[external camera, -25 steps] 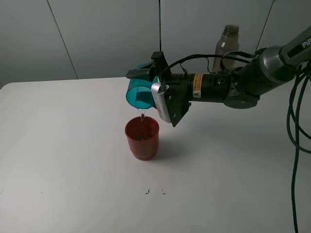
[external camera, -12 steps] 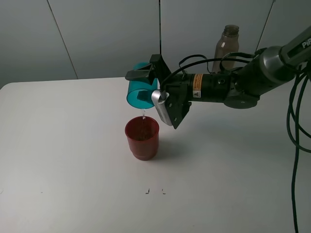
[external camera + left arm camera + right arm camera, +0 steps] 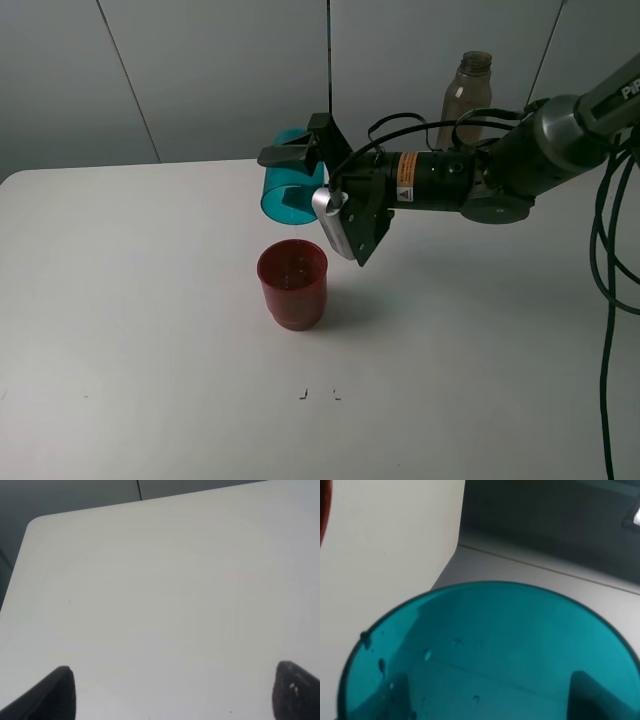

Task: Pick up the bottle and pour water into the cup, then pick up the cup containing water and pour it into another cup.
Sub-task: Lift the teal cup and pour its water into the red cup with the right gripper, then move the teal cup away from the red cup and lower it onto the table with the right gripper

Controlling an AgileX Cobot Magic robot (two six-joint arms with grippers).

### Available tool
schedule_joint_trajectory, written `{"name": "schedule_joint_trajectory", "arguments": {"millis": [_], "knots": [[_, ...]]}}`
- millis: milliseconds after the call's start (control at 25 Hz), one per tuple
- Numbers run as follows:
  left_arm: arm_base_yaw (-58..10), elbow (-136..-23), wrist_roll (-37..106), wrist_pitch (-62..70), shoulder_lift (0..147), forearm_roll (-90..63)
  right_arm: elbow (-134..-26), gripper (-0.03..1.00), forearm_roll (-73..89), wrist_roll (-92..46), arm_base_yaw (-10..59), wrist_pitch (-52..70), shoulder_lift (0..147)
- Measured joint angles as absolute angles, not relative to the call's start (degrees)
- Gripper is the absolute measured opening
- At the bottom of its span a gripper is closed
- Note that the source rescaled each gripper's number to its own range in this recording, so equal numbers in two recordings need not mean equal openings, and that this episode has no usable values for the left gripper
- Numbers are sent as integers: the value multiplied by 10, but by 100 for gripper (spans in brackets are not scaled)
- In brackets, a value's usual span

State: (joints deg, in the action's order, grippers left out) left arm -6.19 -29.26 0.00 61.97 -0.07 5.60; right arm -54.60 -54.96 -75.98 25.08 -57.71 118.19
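The teal cup (image 3: 287, 188) hangs steeply tipped in the air, mouth facing down, just above and behind the red cup (image 3: 292, 284). My right gripper (image 3: 297, 180) is shut on it, one finger over its upper side and one showing dark through its wall. No water falls from it. In the right wrist view the teal cup (image 3: 490, 650) fills the frame with droplets inside, and a sliver of the red cup (image 3: 322, 510) shows at the edge. The bottle (image 3: 466, 98) stands upright at the back, behind the right arm. My left gripper (image 3: 175, 700) is open over bare table.
The white table (image 3: 120, 300) carries two small dark marks (image 3: 320, 393) in front of the red cup. Black cables (image 3: 610, 280) hang at the right edge. A grey wall stands behind the table.
The thin stream from the teal cup into the red cup dwindled to a drip and stopped. The cup stayed at the same height and tipped a little further over. The left arm stayed still.
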Motion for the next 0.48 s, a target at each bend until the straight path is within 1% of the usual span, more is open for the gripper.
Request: {"name": "schedule_joint_trajectory", "arguments": {"millis": [240, 480], "knots": [[-62, -293, 0, 620, -1, 56, -546, 5, -550, -631, 251, -577, 1182], [-62, -293, 0, 620, -1, 56, -546, 5, -548, -386, 251, -577, 1182]]}}
